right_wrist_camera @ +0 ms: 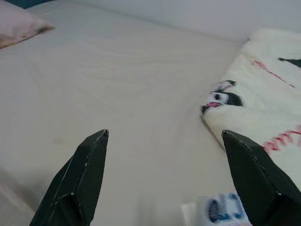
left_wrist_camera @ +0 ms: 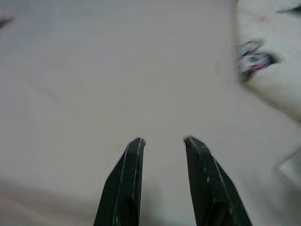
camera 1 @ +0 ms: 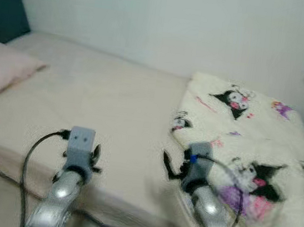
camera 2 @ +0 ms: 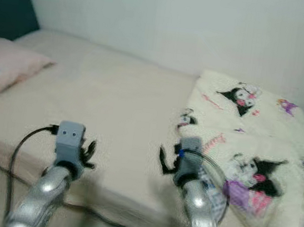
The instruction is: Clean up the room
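At the far left of the bed (camera 1: pixel 103 101) lies a pink pillow (camera 1: pixel 1 68), well apart from both arms. Moving right, the left end effector (camera 1: pixel 95 159) hovers over the near edge of the bare mattress sheet; in its wrist view the two black fingers (left_wrist_camera: pixel 124 181) stand narrowly parted with nothing between them. Further right, the right end effector (camera 1: pixel 168 169) is held over the same near edge, its fingers (right_wrist_camera: pixel 80 181) spread wide and empty. Just to its right begins the cream cartoon-print blanket (camera 1: pixel 243 142), bunched over the right part of the bed, its long axis running from the near edge toward the far wall. The blanket's left border sits near the right end effector and well apart from the left one, so the right arm is the nearer. A judgement: spreading or folding the blanket looks the likely step, reaching rightward and slightly farther.
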Available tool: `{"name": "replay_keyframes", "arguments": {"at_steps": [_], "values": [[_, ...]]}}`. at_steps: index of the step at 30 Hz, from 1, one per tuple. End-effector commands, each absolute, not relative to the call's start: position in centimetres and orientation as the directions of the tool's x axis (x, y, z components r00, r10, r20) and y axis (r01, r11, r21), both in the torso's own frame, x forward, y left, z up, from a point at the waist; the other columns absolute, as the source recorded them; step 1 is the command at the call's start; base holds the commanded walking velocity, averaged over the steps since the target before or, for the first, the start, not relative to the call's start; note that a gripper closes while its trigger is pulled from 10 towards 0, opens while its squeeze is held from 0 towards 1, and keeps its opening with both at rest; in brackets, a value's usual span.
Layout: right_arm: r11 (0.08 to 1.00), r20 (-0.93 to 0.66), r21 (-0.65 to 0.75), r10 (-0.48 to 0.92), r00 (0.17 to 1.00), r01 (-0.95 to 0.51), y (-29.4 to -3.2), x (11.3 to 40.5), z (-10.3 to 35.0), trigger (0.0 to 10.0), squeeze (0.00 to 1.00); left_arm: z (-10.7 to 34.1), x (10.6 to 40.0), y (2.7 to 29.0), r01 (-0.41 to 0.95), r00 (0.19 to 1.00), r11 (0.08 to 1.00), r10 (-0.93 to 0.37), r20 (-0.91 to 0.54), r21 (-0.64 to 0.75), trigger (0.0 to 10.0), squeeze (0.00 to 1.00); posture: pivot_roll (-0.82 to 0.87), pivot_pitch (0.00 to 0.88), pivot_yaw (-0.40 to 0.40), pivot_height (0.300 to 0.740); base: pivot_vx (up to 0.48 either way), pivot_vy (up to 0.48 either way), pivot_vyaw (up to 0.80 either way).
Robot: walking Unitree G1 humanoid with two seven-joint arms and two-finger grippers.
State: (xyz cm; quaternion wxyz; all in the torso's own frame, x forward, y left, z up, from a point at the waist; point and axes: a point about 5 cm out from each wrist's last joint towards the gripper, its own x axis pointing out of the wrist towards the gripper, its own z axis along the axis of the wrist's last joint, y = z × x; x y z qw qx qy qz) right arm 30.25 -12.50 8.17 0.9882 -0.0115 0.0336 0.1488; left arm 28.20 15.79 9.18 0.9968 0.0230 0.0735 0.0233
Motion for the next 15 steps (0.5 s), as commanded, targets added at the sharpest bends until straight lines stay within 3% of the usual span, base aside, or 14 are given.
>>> {"name": "replay_keyframes", "arguments": {"at_steps": [1,5,15], "values": [[0.959,-0.077,-0.013,0.281,0.957,-0.283,-12.87,30.24,8.06,10.0,0.00,8.85,28.03,15.80,-0.040,0.985,0.998,0.048,-0.164,0.048,10.0,0.00,0.05,0.073,-0.057,0.740,0.000,-0.458,0.00],[0.960,-0.075,-0.012,0.279,0.957,-0.280,-12.91,30.25,8.11,10.0,0.00,8.70,28.09,15.72,-0.039,0.980,0.999,0.036,-0.198,-0.011,10.0,0.00,0.05,0.073,-0.056,0.740,0.000,-0.099,0.00],[0.961,-0.077,-0.009,0.276,0.958,-0.278,-12.98,30.13,8.06,10.0,0.00,8.79,28.12,15.81,-0.043,0.981,0.999,0.039,-0.189,-0.017,10.0,0.00,0.05,0.074,-0.055,0.740,0.000,0.473,0.00]]}}
